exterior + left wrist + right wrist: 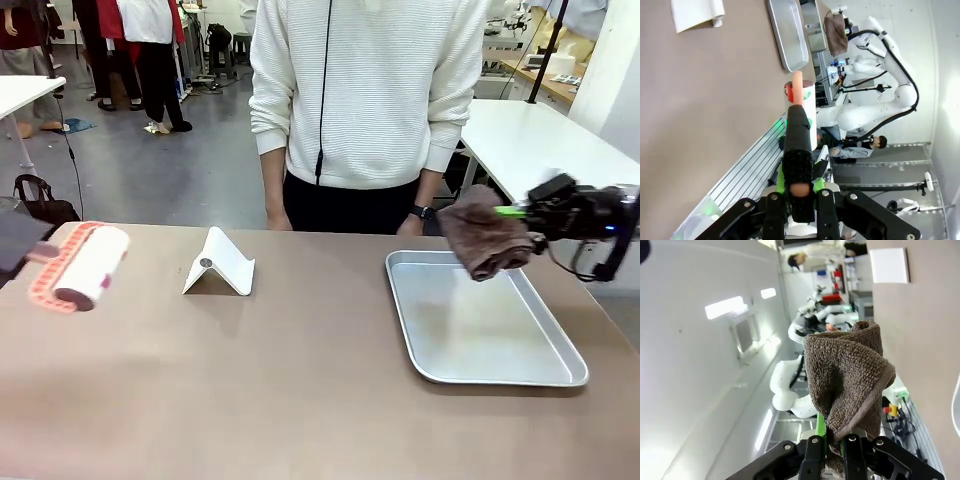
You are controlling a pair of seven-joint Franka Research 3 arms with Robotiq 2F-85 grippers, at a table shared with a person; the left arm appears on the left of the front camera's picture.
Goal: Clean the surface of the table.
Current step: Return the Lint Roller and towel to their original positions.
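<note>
The right pincer (518, 212) is clamped on a brown cloth (486, 238) above the tray (500, 345). The left pincer (799, 192) is clamped on a lint roller's handle (798, 145). I think wiping the table (250, 390) comes next, so the cloth must go down.

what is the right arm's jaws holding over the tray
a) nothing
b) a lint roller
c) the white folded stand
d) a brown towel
d, the right gripper is shut on the brown towel, which hangs bunched above the silver tray; the right wrist view shows the same towel pinched between its jaws.
</note>
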